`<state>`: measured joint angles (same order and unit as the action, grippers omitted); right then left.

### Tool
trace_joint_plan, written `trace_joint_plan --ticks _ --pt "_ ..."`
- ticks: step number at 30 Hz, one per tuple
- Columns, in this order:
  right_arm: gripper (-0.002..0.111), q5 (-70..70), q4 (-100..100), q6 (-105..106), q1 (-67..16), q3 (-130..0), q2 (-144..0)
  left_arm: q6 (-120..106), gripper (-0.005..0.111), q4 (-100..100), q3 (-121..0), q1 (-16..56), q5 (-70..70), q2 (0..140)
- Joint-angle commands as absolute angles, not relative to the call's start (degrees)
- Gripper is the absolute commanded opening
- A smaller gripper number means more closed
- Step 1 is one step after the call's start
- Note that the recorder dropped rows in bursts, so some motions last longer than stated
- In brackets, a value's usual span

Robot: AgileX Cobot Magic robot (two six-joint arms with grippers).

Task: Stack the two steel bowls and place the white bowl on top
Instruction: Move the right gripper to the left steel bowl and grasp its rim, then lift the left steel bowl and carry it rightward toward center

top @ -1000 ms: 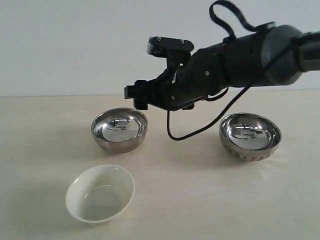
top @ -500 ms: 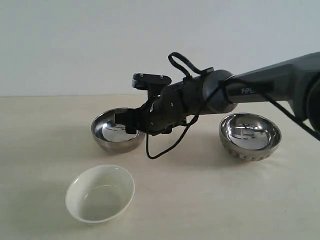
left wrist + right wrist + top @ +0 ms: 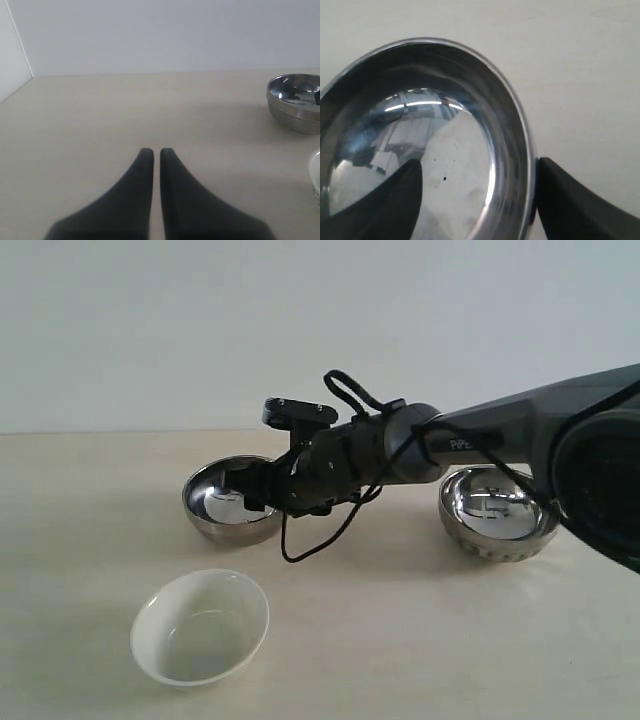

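Right gripper [image 3: 479,167] straddles rim of upright steel bowl [image 3: 225,525].

Light is soft, diffuse and fairly bright; colours slightly washed; no hard shadows. Exterior view: only faint, fuzzy shadows on the table [image 3: 400,640] beside the white bowl [image 3: 200,627] and under the right arm [image 3: 500,435]; left steel bowl [image 3: 238,500] and right steel bowl [image 3: 500,512] show bright mirror patches inside; arm bulk at near right is out of focus. Left wrist view: left gripper [image 3: 156,151] is dark, soft-edged, no surface detail; far table sharper. Right wrist view: glare streaks and warped reflections in the bowl; right gripper [image 3: 479,165] fingers [image 3: 560,200] black, blurred.
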<state>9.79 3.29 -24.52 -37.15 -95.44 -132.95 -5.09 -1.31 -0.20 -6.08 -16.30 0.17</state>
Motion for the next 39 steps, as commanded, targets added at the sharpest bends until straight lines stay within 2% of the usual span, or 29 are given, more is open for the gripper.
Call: trace_joint_plan --ticks 1,7,9,13,17,24,34,39 --pt "0.058 8.53 3.35 -24.98 -37.28 -96.18 -133.67 -4.44 0.004 -1.47 0.0 -6.11 -15.89 0.0" --pt "0.058 7.39 3.35 -24.98 -37.28 -96.18 -135.03 -4.44 0.004 -1.47 0.0 -6.11 -15.89 0.0" --pt "0.054 6.28 3.35 -24.98 -37.28 -96.18 -135.46 -4.44 0.004 -1.47 0.0 -6.11 -15.89 0.0" --pt "0.03 4.95 3.35 -24.98 -37.28 -96.18 -135.54 -4.44 0.004 -1.47 0.0 -6.11 -15.89 0.0" --pt "0.0 4.46 3.35 -24.86 -37.28 -96.18 -135.54 -4.44 0.004 -1.47 0.0 -6.11 -15.89 0.0" --pt "0.0 5.6 3.35 -24.97 -37.28 -96.18 -133.26 -4.44 0.004 -1.47 0.0 -6.11 -15.89 0.0" --pt "0.0 7.33 2.18 -21.82 -37.16 -96.06 -122.25 -4.44 0.004 -1.47 0.0 -6.11 -15.89 0.0" --pt "0.0 14.01 0.0 -19.32 -37.05 -95.61 -115.68 -4.44 0.004 -1.47 0.0 -6.11 -15.89 0.0"
